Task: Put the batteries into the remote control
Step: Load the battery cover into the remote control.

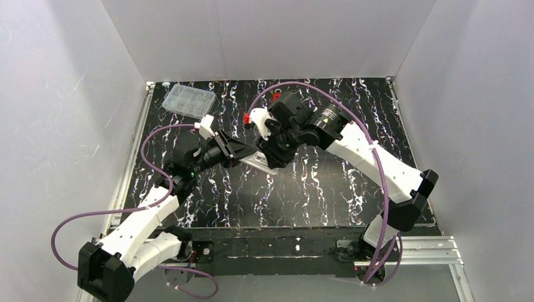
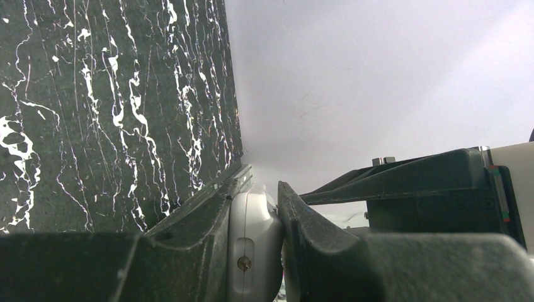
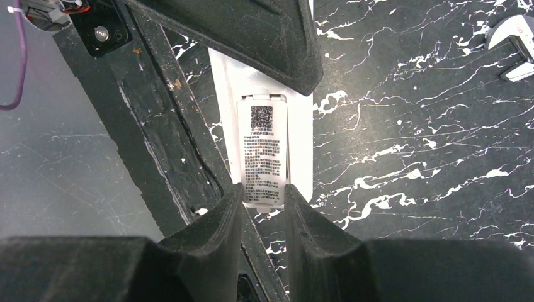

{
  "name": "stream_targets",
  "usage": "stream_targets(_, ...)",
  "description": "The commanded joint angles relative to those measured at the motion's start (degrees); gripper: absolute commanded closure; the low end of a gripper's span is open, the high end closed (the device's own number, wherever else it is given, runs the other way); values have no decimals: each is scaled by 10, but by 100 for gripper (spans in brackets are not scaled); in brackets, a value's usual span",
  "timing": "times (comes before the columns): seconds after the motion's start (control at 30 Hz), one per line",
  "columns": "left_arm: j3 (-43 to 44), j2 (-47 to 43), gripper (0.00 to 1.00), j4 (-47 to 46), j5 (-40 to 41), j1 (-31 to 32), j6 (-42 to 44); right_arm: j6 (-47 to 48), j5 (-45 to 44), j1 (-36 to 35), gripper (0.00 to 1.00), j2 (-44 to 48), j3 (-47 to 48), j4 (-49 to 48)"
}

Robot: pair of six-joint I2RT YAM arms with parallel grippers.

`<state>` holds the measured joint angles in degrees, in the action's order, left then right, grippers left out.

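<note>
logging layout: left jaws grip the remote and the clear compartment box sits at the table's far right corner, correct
No, top external view: the clear compartment box sits at the far left corner of the table. The left jaws do grip the remote.

1. Worktop [image 1: 327, 189]: black with white marble-like veins, flat, with metal rails along its left and near edges.
2. Clear compartment box [image 1: 188, 100]: lies at the far left corner, lid shut, set slightly askew to the edges.
3. Small white piece [image 3: 511, 28]: part of the left arm's wrist mount, seen in the right wrist view; details unclear.
</note>
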<state>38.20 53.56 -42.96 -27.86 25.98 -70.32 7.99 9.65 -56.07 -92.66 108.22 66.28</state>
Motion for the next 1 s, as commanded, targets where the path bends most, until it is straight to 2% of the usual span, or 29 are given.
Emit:
stream_targets(0.0, 11, -7, 100, -40, -20, -2, -2, 11, 10, -4, 89, -4, 21, -3)
stream_targets(0.67, 16, -1, 100, -57, -31, -2, -17, 13, 14, -4, 89, -27, 45, -10)
stream_targets(0.7, 16, 0, 100, -58, -31, -2, -18, 12, 16, -4, 87, -27, 44, -11)
stream_targets(0.8, 13, 5, 100, -70, -30, -2, -26, 12, 11, -4, 72, -27, 42, -15)
stream_targets(0.97, 6, 0, 100, -73, -26, -2, -28, 15, 6, -4, 60, -27, 39, -20)
